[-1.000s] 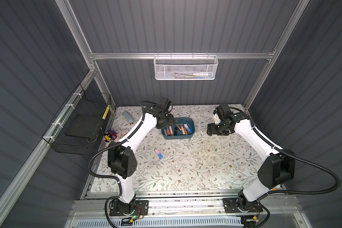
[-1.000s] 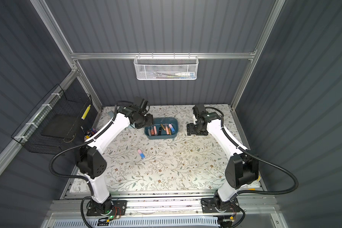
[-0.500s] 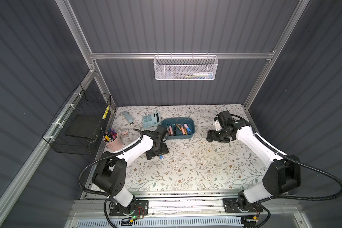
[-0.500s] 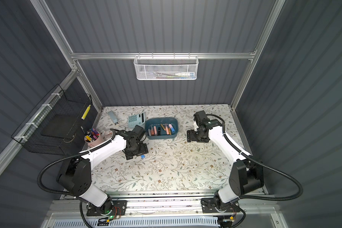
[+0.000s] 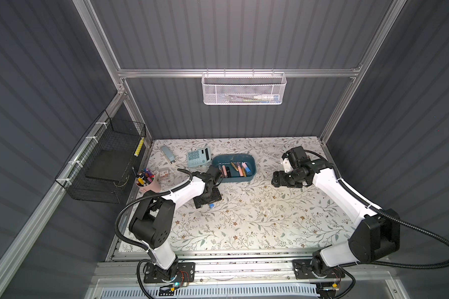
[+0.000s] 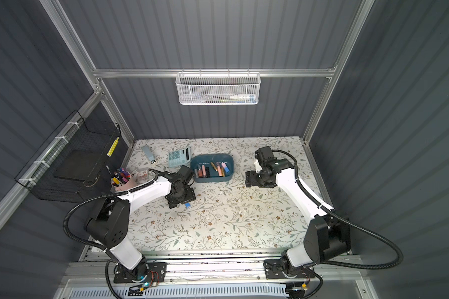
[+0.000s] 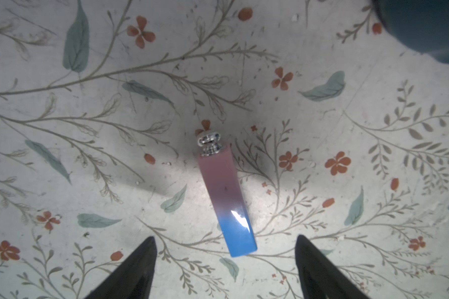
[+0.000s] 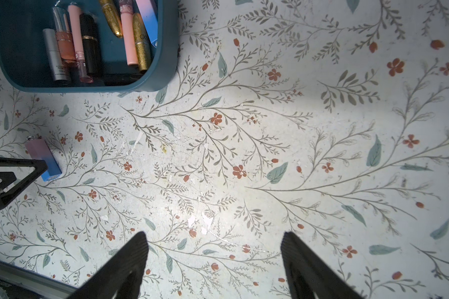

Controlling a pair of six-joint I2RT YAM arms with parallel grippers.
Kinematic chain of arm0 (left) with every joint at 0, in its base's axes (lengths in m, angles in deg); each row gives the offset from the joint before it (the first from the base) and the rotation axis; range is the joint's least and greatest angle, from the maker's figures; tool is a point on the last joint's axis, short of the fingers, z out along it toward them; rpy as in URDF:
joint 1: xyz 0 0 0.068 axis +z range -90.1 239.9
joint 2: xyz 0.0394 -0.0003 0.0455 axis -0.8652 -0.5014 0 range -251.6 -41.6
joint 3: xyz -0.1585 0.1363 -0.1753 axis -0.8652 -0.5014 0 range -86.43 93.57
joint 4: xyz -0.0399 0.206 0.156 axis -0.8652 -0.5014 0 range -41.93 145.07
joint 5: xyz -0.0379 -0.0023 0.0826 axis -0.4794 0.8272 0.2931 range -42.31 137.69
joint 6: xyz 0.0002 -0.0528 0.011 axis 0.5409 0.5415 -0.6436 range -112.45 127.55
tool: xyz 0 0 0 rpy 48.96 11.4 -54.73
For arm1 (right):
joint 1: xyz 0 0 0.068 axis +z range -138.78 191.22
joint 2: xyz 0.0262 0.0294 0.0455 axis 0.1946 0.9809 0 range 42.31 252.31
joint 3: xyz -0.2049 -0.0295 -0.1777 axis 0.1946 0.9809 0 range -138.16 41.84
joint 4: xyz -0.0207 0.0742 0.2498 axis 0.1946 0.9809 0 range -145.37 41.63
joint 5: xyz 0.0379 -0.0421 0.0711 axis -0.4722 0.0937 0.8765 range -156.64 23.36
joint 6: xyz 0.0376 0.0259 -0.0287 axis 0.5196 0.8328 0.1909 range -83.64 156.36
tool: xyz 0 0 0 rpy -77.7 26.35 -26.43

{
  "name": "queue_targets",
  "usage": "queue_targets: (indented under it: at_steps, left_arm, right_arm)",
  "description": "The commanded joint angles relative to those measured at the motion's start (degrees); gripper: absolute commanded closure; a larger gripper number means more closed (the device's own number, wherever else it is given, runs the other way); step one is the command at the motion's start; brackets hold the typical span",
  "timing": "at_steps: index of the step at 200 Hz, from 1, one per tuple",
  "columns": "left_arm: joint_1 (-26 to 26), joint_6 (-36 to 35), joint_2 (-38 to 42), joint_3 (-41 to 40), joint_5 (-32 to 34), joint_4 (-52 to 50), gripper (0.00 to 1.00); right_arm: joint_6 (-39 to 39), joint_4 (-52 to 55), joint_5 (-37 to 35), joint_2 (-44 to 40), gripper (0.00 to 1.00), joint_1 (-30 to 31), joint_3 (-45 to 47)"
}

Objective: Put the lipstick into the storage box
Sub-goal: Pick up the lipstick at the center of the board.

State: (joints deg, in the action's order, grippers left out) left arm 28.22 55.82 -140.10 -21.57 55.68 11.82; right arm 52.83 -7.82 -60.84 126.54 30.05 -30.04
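In both top views my left pincer (image 5: 208,201) covers the lipstick (image 5: 211,206) save its blue end; a wrist view's edge cuts the storage box (image 7: 425,28).

Around the cell stand dark grey ribbed wall panels (image 5: 244,33), framed by silver aluminium rails (image 5: 166,73); a white wire-mesh basket (image 5: 244,90) hangs from the back rail; a black wire basket (image 5: 101,165) hangs from a side rail; the cream floral-print tabletop (image 5: 257,220) is brightly lit.

Calculator (image 5: 199,156), pink pen cup (image 5: 151,185), white mesh basket (image 5: 244,90), black wire basket (image 5: 94,192)
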Motion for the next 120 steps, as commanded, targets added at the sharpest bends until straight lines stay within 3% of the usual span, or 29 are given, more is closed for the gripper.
queue_targets:
  at_steps: [1,85,120]
  left_arm:
    - [0.01,-1.07,-2.14,1.27,1.15,-0.20,0.20]
    - [-0.04,-2.47,-7.07,2.98,1.50,1.14,0.27]
    - [-0.03,-2.82,-7.84,3.47,1.50,1.19,0.41]
  right_arm:
    - [0.14,0.25,-0.71,-1.10,0.18,0.21,0.58]
    - [-0.35,0.85,-1.45,-0.05,0.18,0.24,-0.35]
    - [-0.39,1.00,-1.37,0.89,0.18,0.24,-0.98]
